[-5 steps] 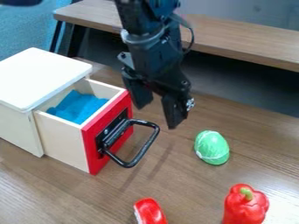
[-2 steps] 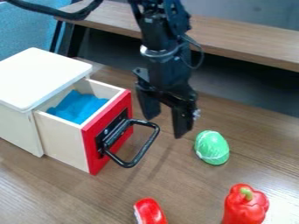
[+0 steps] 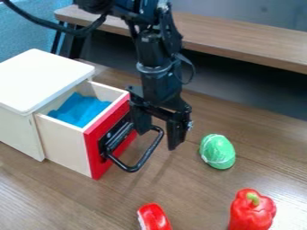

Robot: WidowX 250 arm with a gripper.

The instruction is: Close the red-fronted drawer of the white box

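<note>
The gripper (image 3: 157, 140) hangs open at the right side of the drawer (image 3: 109, 134), its fingers pointing down around the far end of the black handle (image 3: 142, 159). One finger stands between the red drawer front and that end of the handle, the other to its right; whether either touches it I cannot tell. The drawer is pulled out of the white box (image 3: 42, 81) and holds a blue cloth (image 3: 81, 109). Nothing is held in the gripper.
A green egg-shaped object (image 3: 217, 151) lies right of the gripper. Near the front edge are a red object with a white stripe (image 3: 154, 217) and a red pepper (image 3: 252, 211). A wooden bench (image 3: 240, 42) runs behind the table.
The gripper first moved right, then came back left and lower, ending beside the handle. The drawer and the loose objects have stayed where they were.
</note>
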